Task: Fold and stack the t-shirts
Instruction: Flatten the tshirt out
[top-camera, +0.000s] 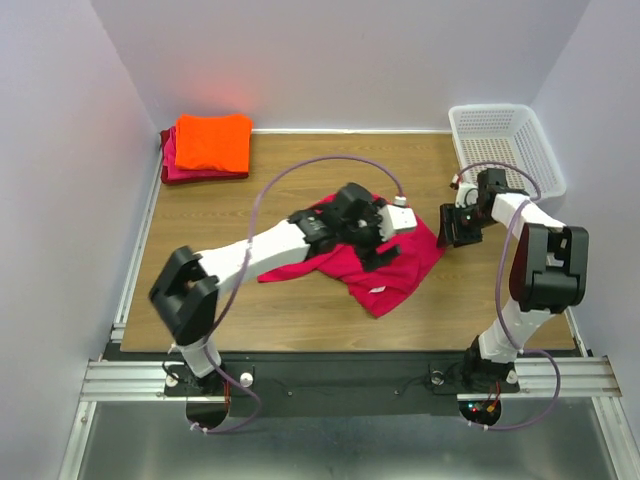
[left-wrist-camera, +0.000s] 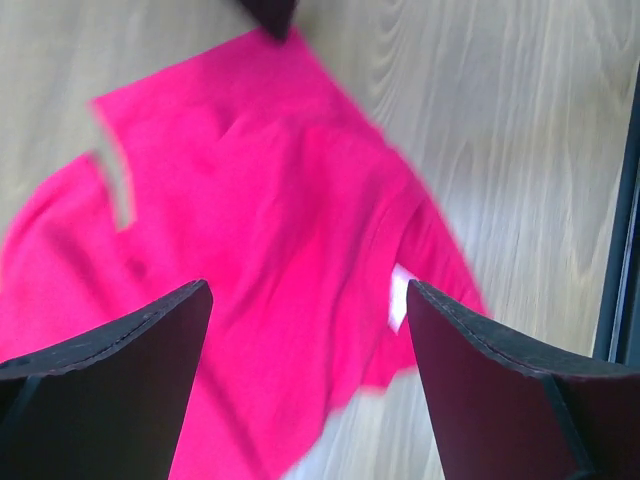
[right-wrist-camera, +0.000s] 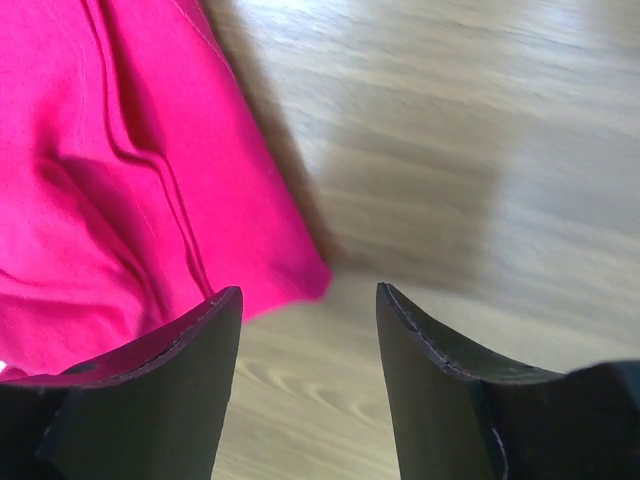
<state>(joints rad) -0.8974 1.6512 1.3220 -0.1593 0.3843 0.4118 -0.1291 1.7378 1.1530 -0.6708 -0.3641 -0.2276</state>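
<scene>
Overhead, the left arm (top-camera: 250, 255) stretches low and diagonally from its base toward the middle of the tabletop (top-camera: 280, 320). Its pincer (top-camera: 383, 245) hangs over the crumpled magenta shirt (top-camera: 390, 280), the 2 fingers (left-wrist-camera: 120, 370) spread wide with only cloth below and nothing gripped. The right arm (top-camera: 545, 265) is folded, elbow high, forearm angled back toward the white basket (top-camera: 500, 125). Its pincer (top-camera: 458, 228) sits at the shirt's right edge, fingers parted over bare wood and holding nothing; the cloth's corner lies just beside 1 finger (right-wrist-camera: 150, 390). An orange shirt (top-camera: 213, 140) rests folded on a darker red shirt (top-camera: 172, 165) in the far left corner.
</scene>
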